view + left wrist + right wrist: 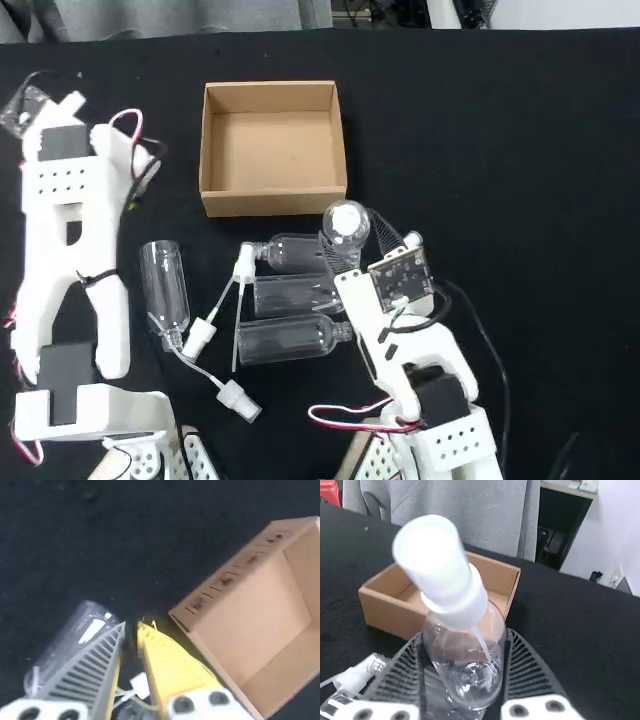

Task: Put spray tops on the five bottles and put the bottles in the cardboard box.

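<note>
Clear plastic spray bottle [346, 224], top fitted and upright, is clamped in the right end effector [465, 655], just beside the cardboard box's [272, 203] near right corner. The box opening lies ahead and leftward, closer to this arm than to the left arm.

White plastic arms [60, 220] carry black servos [62, 142], red-and-white cables [330, 411] and ribbed jaws (one yellow).
</note>
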